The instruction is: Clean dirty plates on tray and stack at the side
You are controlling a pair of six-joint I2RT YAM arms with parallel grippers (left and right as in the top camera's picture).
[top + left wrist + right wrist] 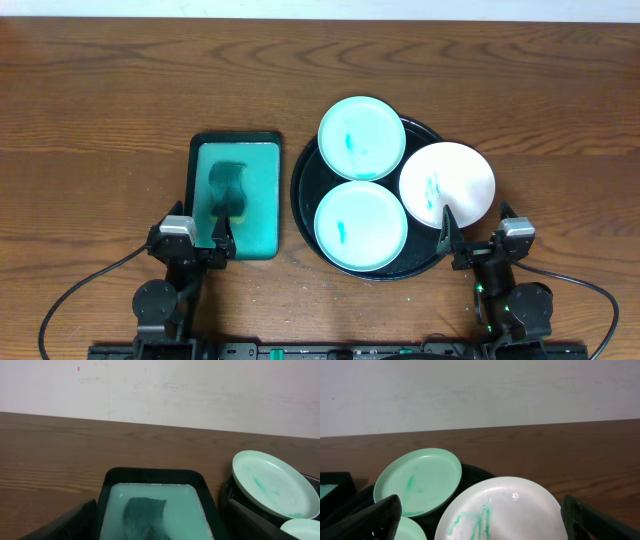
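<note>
White plate (447, 183): straight ahead of right gripper (447, 236), spread and empty, just beside near rim. Left gripper (224, 238), likewise spread, farther off at teal basin (235, 138).

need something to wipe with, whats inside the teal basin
A dark sponge or cloth lies in the teal basin, on its pale teal bottom. Whatever is under it is covered, and the left fingers hide the near edge.

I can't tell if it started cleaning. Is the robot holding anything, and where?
Nothing is held. The left hand is open over the teal rectangular basin, the right hand open by the white round plate.
</note>
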